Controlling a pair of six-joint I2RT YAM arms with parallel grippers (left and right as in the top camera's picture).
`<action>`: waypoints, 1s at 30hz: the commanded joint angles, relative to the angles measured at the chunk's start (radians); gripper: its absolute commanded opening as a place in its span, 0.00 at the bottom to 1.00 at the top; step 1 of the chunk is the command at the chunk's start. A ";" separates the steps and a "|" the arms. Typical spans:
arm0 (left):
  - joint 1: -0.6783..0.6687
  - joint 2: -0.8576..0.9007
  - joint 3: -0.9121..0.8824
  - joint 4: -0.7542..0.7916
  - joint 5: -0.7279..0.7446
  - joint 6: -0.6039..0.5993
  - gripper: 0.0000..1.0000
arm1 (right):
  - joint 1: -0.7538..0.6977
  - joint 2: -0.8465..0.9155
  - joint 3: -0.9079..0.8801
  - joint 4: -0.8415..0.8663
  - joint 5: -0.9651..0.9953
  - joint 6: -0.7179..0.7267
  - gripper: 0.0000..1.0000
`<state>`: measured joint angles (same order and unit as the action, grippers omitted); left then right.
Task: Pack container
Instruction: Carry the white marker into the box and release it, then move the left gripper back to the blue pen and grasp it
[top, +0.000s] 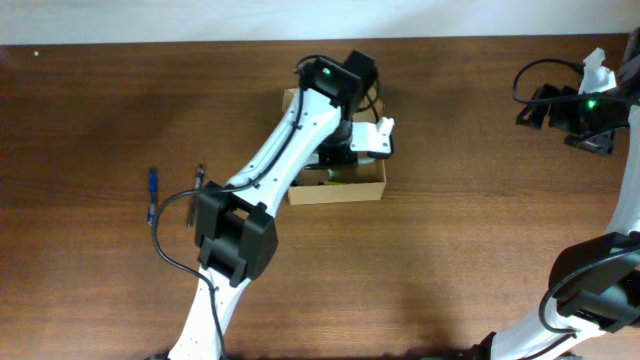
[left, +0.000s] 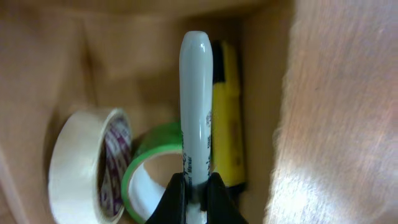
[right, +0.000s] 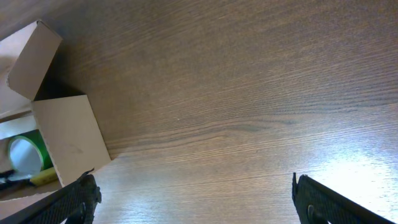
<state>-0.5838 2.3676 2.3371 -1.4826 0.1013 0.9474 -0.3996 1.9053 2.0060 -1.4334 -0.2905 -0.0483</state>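
Observation:
The tan cardboard container (top: 345, 188) sits mid-table; my left arm reaches over it from above. In the left wrist view my left gripper (left: 196, 190) is shut on a white marker (left: 196, 99) held inside the box. Beside the marker lie a yellow highlighter (left: 228, 112), a green tape roll (left: 149, 174) and a white tape roll (left: 81, 165). My right gripper (right: 193, 199) is open and empty over bare table at the far right. It sees the box (right: 68, 140) with its flap (right: 31, 59) raised and the green roll (right: 25, 155) inside.
A blue pen (top: 152, 193) and a dark pen (top: 199, 185) lie on the table left of the box. The wooden table (top: 450, 250) ends at the white wall along the far edge.

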 joint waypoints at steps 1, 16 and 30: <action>-0.012 0.038 0.000 -0.024 0.026 -0.022 0.02 | 0.000 0.009 -0.003 0.001 -0.013 0.008 0.99; -0.011 0.047 0.000 -0.038 0.022 -0.109 0.38 | 0.000 0.009 -0.003 0.001 -0.013 0.008 0.99; 0.258 -0.537 -0.080 0.162 0.003 -0.426 0.42 | 0.000 0.009 -0.003 0.001 -0.013 0.008 0.99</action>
<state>-0.4290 1.9930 2.3157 -1.3464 0.1047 0.6586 -0.3996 1.9057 2.0056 -1.4334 -0.2905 -0.0483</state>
